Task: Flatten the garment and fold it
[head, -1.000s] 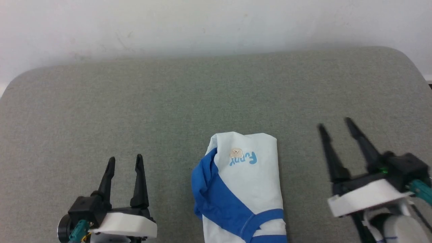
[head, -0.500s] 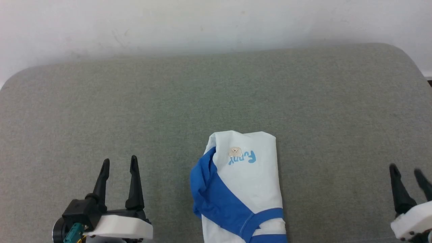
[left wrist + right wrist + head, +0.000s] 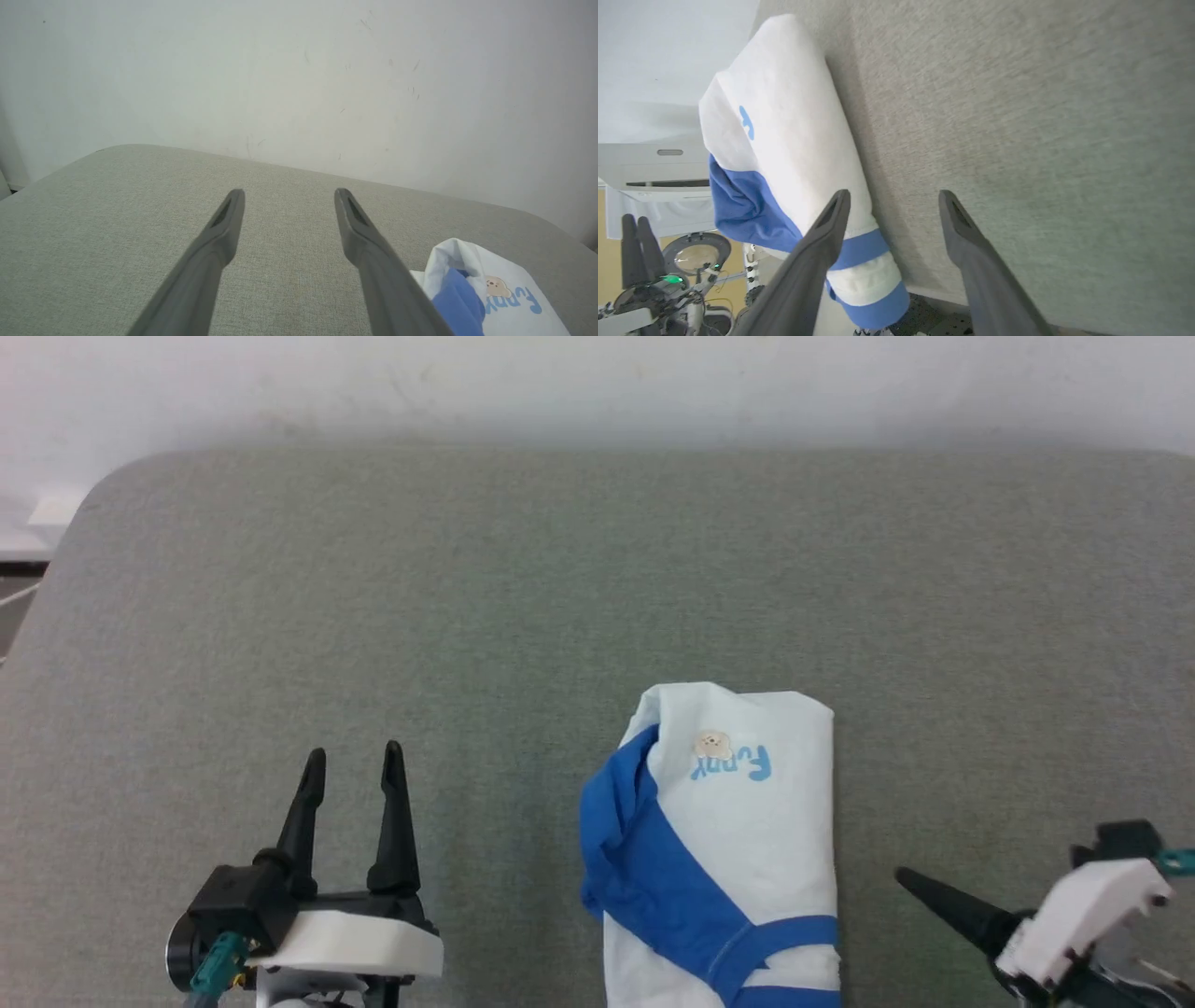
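Note:
The garment [image 3: 738,849] lies folded into a narrow white bundle with a blue sleeve wrapped across it, at the near middle of the grey fabric table [image 3: 467,616]. Its tan emblem [image 3: 712,743] and blue lettering face up near the far end. My left gripper [image 3: 353,754] stands open to the garment's left, apart from it, fingers pointing away from me. In the left wrist view that gripper [image 3: 289,193] is empty and the garment [image 3: 509,303] sits at the lower right. My right gripper [image 3: 920,887] is turned sideways, pointing at the garment's right side. In its wrist view it [image 3: 895,193] is open beside the garment [image 3: 784,140].
A white wall [image 3: 597,383] runs behind the table. The table's rounded left corner [image 3: 103,495] is in view, with floor beyond it. The garment's near end hangs close to the table's front edge [image 3: 924,291]. Bare fabric stretches wide on the far side.
The head camera has turned left, shifting the whole picture right. My right gripper dropped from upright at the right to low and sideways, fingers now pointing toward the garment. The left gripper stayed put.

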Motion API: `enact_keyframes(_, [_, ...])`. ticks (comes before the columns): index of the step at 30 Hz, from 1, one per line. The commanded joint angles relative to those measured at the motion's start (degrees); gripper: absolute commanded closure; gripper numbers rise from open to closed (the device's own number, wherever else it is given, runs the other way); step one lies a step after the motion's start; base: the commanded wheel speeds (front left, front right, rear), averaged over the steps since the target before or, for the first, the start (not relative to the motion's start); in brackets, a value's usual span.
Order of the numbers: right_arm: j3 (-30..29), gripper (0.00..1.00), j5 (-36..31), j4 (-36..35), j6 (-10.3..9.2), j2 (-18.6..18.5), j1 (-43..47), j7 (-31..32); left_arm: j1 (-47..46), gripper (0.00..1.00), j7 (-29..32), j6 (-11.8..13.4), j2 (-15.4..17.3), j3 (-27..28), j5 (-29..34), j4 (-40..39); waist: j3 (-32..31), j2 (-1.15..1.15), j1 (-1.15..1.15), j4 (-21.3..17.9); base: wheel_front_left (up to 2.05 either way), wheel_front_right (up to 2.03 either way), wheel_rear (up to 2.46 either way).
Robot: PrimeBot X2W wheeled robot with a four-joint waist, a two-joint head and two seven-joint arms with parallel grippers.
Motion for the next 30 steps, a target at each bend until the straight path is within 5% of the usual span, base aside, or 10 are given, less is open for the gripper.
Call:
enact_keyframes(1, [0.4,0.00,1.7,0.8,-0.04,0.1,-1.5,0.6,-1.2,0.00,-0.3,0.5,-0.1,-0.2,-0.3,-0.3,1.2,0.00,0.00,1.3,0.00,0.00,0.00])
enact_keyframes(14, [9.4,0.00,11.0,13.5,-0.04,1.4,-10.9,0.7,-3.5,0.00,-0.3,0.9,-0.1,-1.3,-0.3,-0.1,3.5,0.00,0.00,3.3,0.00,0.00,0.00])
enact_keyframes(15, [10.2,0.69,11.2,13.8,-0.04,1.4,-11.4,0.4,-3.5,0.00,-0.3,0.9,-0.1,-1.3,-0.3,0.0,3.5,0.00,0.00,3.4,0.00,0.00,0.00])
enact_keyframes(16, [10.8,1.00,11.5,14.1,-0.04,1.4,-11.7,0.0,-3.5,0.00,-0.3,0.8,-0.1,-1.2,-0.3,0.1,3.5,0.00,0.00,3.4,0.00,0.00,0.00])
enact_keyframes(24, [18.4,1.00,8.5,12.1,-0.04,-2.6,-12.8,-5.8,-3.1,0.00,-0.3,0.7,-0.1,-0.7,0.8,1.2,1.2,0.00,0.00,2.5,0.00,0.00,0.00])
enact_keyframes(30, [28.5,1.00,-3.8,10.3,-0.04,-9.3,-14.0,-12.4,-2.2,0.00,-0.3,0.4,-0.1,-0.5,1.2,1.2,-0.9,0.00,0.00,-0.4,0.00,0.00,0.00])
